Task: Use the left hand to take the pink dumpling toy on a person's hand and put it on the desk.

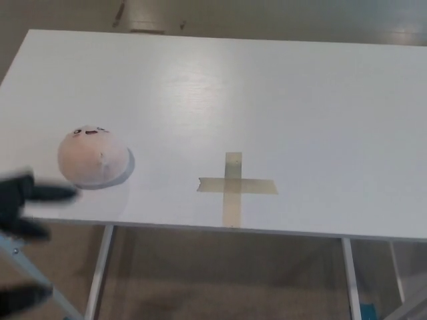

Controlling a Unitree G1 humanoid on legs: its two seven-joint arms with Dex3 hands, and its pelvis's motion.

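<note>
The pink dumpling toy, round with a small drawn face on top, rests on the white desk near its front left edge. My left hand is a blurred black shape at the picture's left edge, below and left of the toy and apart from it. Its fingers are spread and hold nothing. No person's hand shows. My right hand is out of the picture.
A cross of tan tape is stuck on the desk near the front edge, right of the toy. The desk's metal legs and the wooden floor show below the front edge.
</note>
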